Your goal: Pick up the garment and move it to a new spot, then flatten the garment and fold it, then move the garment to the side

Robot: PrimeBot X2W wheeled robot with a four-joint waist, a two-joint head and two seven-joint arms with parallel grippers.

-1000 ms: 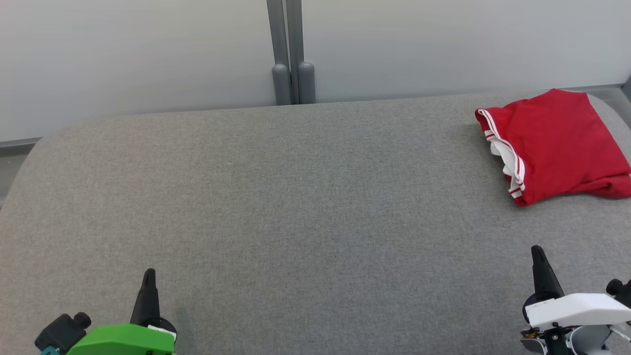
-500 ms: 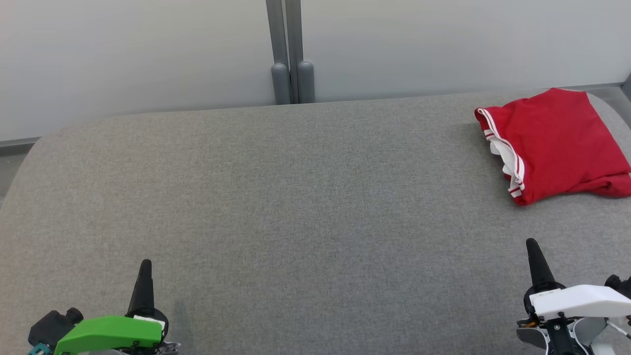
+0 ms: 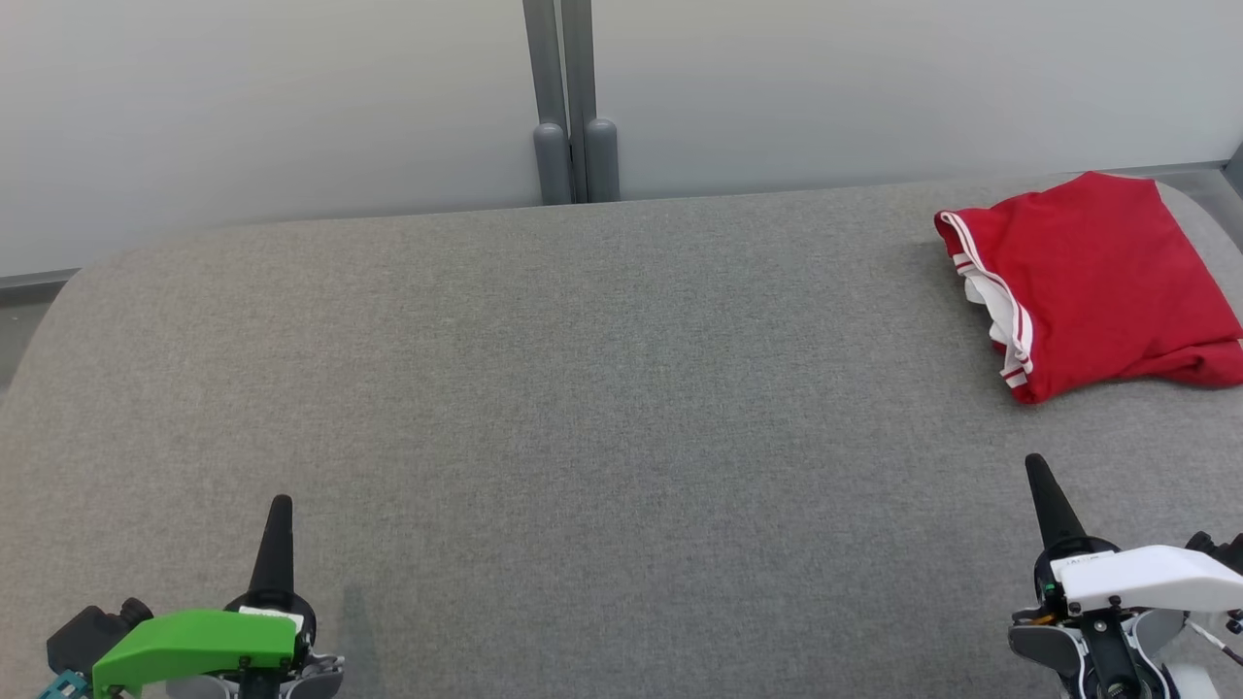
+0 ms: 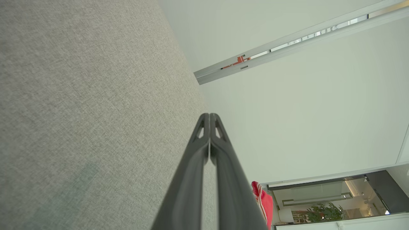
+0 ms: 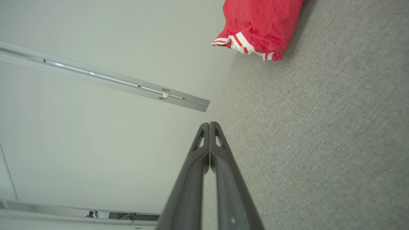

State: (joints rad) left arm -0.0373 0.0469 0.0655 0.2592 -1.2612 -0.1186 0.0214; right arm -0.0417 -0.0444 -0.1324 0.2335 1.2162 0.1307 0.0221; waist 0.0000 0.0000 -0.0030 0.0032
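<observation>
A red garment [image 3: 1097, 282] with white striped trim lies folded at the far right of the grey table [image 3: 602, 408]. It also shows as the garment [image 5: 260, 25] at the top of the right wrist view and as a sliver of the garment [image 4: 264, 201] past the fingers in the left wrist view. My left gripper [image 3: 279, 505] is at the lower left, shut and empty, its fingers [image 4: 204, 159] pressed together. Shut and empty too, my right gripper [image 3: 1035, 464] sits at the lower right, well short of the garment, with its fingers [image 5: 207, 166] touching.
A pale wall with a grey double post [image 3: 573, 97] runs behind the table's far edge. The table's corners are rounded, and the garment lies close to the right edge.
Both grippers have crept a little up the head view, away from the near edge. The garment has not moved.
</observation>
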